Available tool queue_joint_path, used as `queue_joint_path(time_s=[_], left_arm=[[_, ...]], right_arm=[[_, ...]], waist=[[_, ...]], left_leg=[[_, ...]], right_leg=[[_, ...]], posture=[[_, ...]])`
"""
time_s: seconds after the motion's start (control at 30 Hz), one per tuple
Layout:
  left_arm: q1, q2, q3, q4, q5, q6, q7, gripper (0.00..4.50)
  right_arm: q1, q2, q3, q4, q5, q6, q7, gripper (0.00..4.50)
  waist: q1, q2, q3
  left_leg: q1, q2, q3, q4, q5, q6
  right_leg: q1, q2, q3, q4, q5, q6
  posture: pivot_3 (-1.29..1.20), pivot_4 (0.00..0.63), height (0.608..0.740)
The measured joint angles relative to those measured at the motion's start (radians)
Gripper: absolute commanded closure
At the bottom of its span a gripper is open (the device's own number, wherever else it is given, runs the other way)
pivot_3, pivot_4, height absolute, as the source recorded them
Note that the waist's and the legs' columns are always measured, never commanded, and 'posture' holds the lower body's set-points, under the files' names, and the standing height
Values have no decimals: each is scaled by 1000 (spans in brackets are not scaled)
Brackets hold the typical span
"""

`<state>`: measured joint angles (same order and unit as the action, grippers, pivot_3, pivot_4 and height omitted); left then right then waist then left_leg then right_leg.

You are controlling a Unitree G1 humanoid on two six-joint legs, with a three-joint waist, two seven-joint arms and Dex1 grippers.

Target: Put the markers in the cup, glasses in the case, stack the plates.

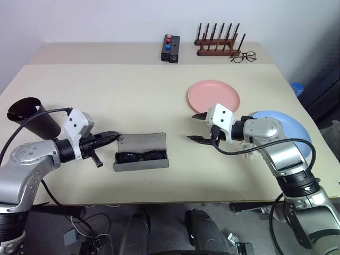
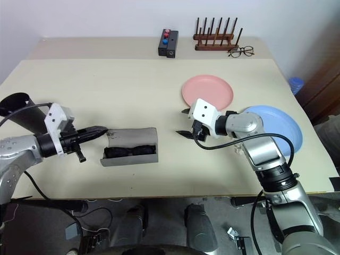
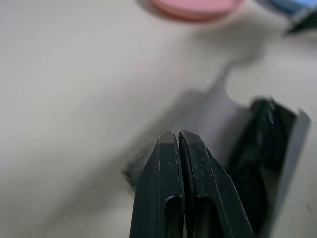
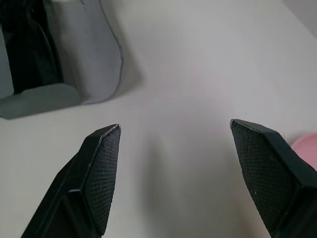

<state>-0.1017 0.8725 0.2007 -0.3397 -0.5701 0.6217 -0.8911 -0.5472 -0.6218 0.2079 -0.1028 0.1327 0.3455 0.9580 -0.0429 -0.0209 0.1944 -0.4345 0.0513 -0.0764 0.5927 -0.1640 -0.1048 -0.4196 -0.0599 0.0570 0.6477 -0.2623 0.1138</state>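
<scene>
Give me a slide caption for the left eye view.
Sunglasses lie in the open grey case; the pink plate is unstacked.

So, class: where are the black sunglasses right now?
The black sunglasses lie inside the open grey case, near the table's front edge, between the two grippers.

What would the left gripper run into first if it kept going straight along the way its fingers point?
Most likely the grey case: the shut left gripper points at its near end, where the raised lid begins, with the sunglasses lying inside. Its height above the table is hard to judge.
</scene>
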Motion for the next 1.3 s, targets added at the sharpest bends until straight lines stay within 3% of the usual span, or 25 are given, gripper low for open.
queue_joint_path(time_s=[0.17,0.47,0.7,0.83,1.03,1.3], left_arm=[[43,66,-75,-25,61,-21,-64,4440],[41,69,-115,-25,101,-39,-99,4440],[-84,-5,9,10,-41,33,-60,4440],[-179,-14,35,101,4,4,20,4440],[-318,-84,-95,317,185,-47,131,4440],[-328,-67,-204,330,186,-48,-44,4440]], right_arm=[[30,13,0,-23,0,1,-12,901],[47,34,0,-52,0,12,-43,901],[57,35,1,-55,0,14,-47,901],[56,41,4,-57,1,13,-45,901],[50,68,21,-59,8,12,-39,901],[53,69,21,-83,11,19,-36,901]], waist=[[-1,0,0],[0,0,0],[0,0,0],[0,0,0],[2,-1,0],[-2,0,0]], left_leg=[[0,0,0,0,0,0],[0,0,0,0,0,0],[0,0,0,0,0,0],[0,0,0,0,0,0],[0,0,0,1,0,0],[0,0,-1,0,0,0]], right_leg=[[0,0,0,0,0,0],[0,0,0,0,0,0],[0,0,0,0,0,0],[0,0,0,0,0,0],[1,1,0,0,0,1],[0,1,0,1,0,1]], posture=[[0,150,740],[0,150,740],[0,150,740],[0,150,740],[0,150,740],[0,150,740]])
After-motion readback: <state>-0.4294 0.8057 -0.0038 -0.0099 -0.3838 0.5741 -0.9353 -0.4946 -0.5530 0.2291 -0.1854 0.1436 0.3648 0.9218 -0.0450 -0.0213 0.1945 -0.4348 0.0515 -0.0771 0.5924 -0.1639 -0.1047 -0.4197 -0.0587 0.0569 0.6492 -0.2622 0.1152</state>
